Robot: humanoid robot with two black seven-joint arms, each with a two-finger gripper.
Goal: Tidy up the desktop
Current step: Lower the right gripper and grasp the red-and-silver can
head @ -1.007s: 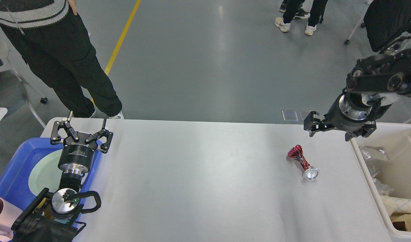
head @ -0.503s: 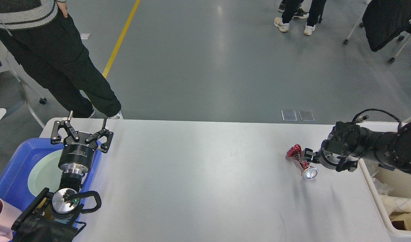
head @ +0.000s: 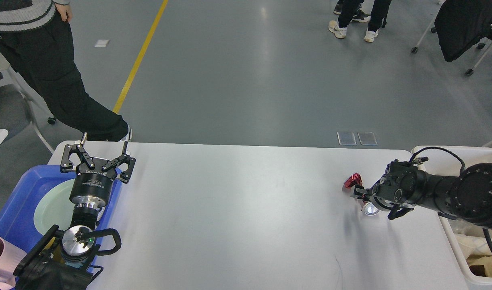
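Dropping low from above the can, my right pincer is now closing in on the crushed red can, fingers straddling its waist; I cannot tell whether they are gripping yet. My left pincer is hanging spread wide and empty over the blue tray. The worktop is lying almost bare; only this can is left for the cream bin.
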